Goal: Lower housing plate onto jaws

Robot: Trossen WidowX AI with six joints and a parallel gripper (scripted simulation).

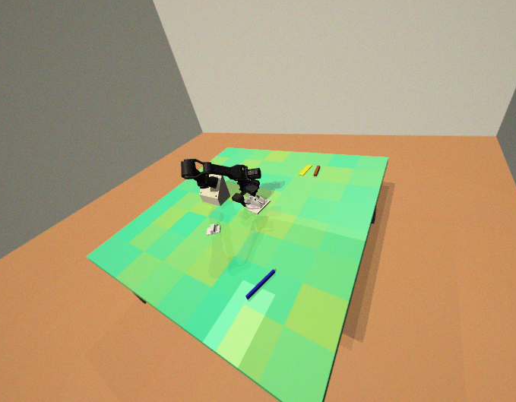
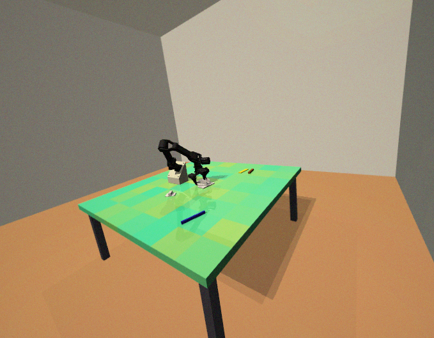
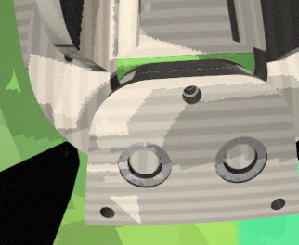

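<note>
Housing plate (image 3: 195, 122) appears set over both jaw stubs, though you can't confirm it's fully closed; your claw (image 1: 249, 199) (image 2: 201, 178) stands released around it, low over the desk (image 1: 302, 258) (image 2: 217, 239). Withdrawal likely remains.

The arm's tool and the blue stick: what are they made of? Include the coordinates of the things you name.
The tool (image 1: 248, 199) (image 2: 200, 179) might be plastic or painted metal: it looks plain black, with no pattern showing.

The blue stick (image 1: 261, 283) (image 2: 193, 217) could be plastic or painted wood. It is one smooth, even dark blue, and I can't tell which.
</note>
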